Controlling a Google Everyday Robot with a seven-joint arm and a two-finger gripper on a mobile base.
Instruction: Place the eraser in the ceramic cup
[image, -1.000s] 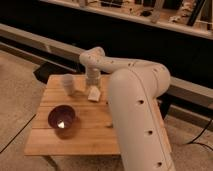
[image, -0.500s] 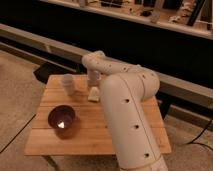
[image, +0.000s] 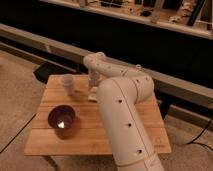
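The eraser (image: 92, 96), a small whitish block, lies on the wooden table (image: 45, 136) near the back middle, partly hidden by my arm. My gripper (image: 93, 81) hangs just above it, pointing down. The ceramic cup (image: 67, 83), a small pale tumbler, stands upright at the back left of the table, a short way left of the gripper. My big white arm (image: 122, 125) crosses the right half of the table and hides what lies there.
A wide dark purple-brown bowl (image: 61, 119) sits on the front left of the table. A dark box (image: 48, 70) stands on the floor behind the table's left corner. A long low ledge (image: 180, 85) runs along the back.
My arm has lowered the gripper and shifted it slightly sideways. The gripper stays over the eraser. Cup and bowl have not moved.
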